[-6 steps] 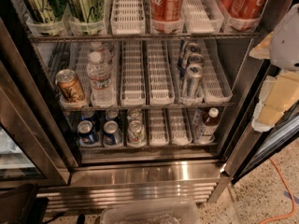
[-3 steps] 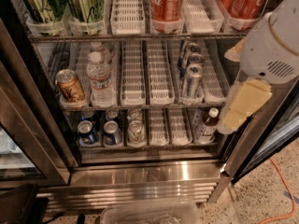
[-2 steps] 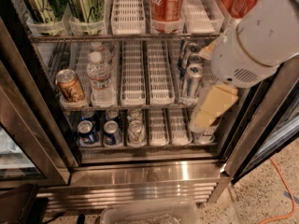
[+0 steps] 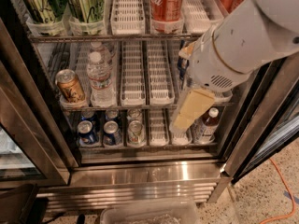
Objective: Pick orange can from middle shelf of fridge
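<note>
Orange can not yet grasped. The cream gripper on its white arm hangs before the right front edge of the wire middle shelf in the dark-framed, glass-door fridge, wide open. Well apart, at the shelf's left front corner, the orange can, short copper-coloured metal with dark squiggles, stands upright beside a clear plastic water bottle. Reaching, gripping and lifting out remain. Red cans on the rack above show part of a Coca-Cola script.

orange can upright, far left of middle shelf; gripper before shelf's right.
</note>
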Tool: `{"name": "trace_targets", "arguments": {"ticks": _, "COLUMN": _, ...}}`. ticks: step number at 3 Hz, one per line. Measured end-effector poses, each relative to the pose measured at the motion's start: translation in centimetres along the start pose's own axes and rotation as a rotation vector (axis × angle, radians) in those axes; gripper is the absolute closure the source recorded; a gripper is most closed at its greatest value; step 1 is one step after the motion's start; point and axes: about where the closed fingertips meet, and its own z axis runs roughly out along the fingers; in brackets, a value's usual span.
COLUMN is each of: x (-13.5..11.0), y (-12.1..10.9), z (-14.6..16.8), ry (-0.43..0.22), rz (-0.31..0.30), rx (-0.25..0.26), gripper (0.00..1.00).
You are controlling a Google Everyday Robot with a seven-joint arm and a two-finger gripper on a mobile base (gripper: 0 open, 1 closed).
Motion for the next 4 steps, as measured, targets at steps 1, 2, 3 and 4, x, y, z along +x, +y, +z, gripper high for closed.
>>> {"name": "trace_targets", "arguments": {"ticks": 1, "x": -1.1, "y": 1.3, "z": 1.8, "ry": -0.057, "rz": 0.017, "rx": 0.017, "gripper": 0.00}}
{"name": "trace_targets", "arguments": {"ticks": 2, "x": -3.4, "y": 1.4, "z": 4.6, "ry": -0.147, "rz": 0.018, "rx": 0.057, "gripper": 0.00}}
{"name": "trace_targets", "arguments": {"ticks": 3, "x": -5.8, "y": 2.3, "z": 7.1, "ry": -0.219, "rz": 0.011, "rx": 0.057, "gripper": 0.00}}
{"name": "trace_targets", "arguments": {"ticks": 4, "x": -7.7, "y": 4.6, "z": 10.1, "ry": -0.279, "rz": 0.025, "rx": 0.012, "gripper": 0.00}}
